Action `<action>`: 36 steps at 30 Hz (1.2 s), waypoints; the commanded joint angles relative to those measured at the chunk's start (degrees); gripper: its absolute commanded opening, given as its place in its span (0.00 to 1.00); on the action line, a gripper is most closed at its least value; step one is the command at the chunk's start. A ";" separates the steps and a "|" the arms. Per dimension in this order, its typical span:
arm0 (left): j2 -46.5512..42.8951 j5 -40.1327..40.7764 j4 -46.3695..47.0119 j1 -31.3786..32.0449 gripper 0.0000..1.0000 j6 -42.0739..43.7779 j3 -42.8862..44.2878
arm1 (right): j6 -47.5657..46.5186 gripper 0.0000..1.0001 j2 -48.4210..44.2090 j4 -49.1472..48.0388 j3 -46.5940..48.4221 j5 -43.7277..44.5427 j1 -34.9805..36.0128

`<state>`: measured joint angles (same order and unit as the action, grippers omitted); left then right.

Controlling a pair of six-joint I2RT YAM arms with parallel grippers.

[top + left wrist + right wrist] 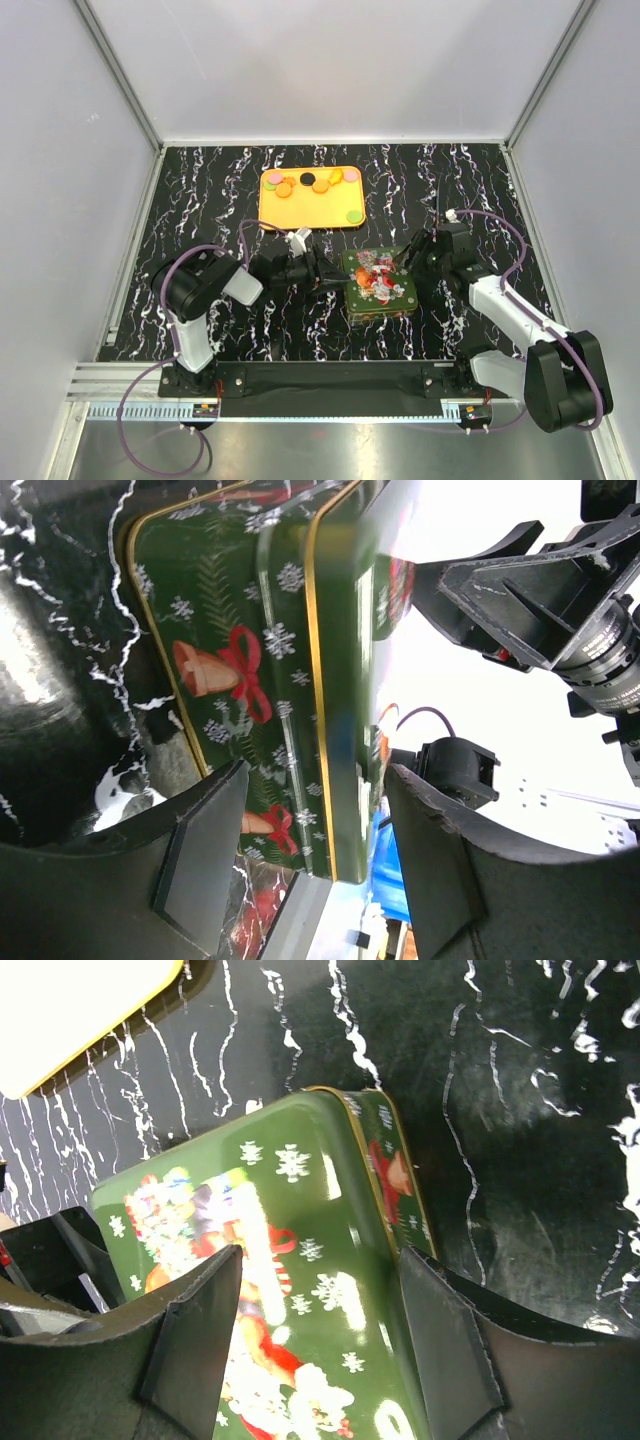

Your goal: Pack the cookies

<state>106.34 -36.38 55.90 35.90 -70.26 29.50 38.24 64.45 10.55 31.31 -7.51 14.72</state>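
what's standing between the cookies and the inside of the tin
The lid of the green Christmas tin: it is on, while the cookies lie on the yellow tray behind. The left gripper and right gripper sit open at the tin.

1. Cookies (284,191): about nine, all on the tray. Some overlap, so the exact total is unsure.
2. By colour: one black, two pink, at least one green, and the rest orange, roughly four.
3. Yellow tray (300,212): one.
4. Green Christmas tin (378,285): one.
5. Arms: two, with one claw each, so two claws: left claw (333,277) and right claw (408,262).
6. Fingers per claw: two, four in all.
7. Worktop (200,190): one, black marbled.
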 commanded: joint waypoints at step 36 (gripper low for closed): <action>-4.57 8.08 -20.82 3.39 0.40 9.44 6.10 | 0.17 0.79 5.16 4.22 5.34 13.93 15.42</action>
<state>101.65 -32.60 40.12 37.85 -63.96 33.56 36.51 67.94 14.68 35.75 9.43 28.03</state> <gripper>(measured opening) 0.494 0.790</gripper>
